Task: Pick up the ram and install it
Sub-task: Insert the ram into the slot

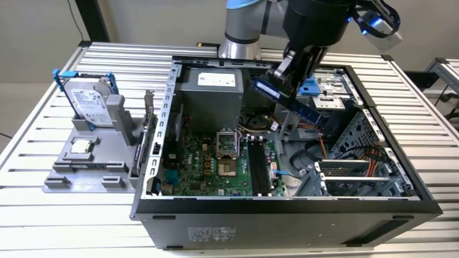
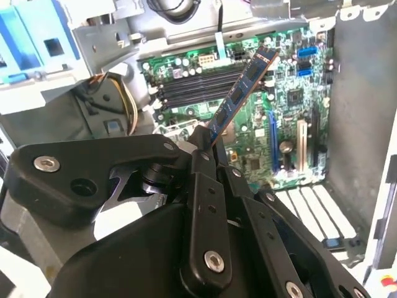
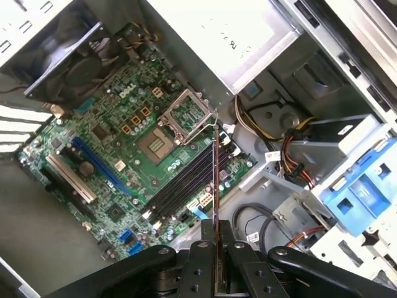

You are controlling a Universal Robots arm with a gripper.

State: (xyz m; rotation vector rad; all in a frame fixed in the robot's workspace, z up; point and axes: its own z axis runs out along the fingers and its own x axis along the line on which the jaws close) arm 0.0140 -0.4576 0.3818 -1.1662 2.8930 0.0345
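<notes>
Gripper (image 2: 205, 149) pinches ram (image 2: 243, 92) near its middle over open PC case (image 1: 287, 220); stick prob. light, thin, stiff, fragile: hold near middle, off contacts.

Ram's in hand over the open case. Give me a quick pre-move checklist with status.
1. Grip: fingers shut on the middle of the ram: ok.
2. Ram clear of the motherboard, held in the air above it: ok.
3. Black memory slots look empty: ok.
4. Ram lying along the slots: it is tilted, its lower end pointing away from them: not ok.
5. Slot end latches open: cannot tell.
</notes>
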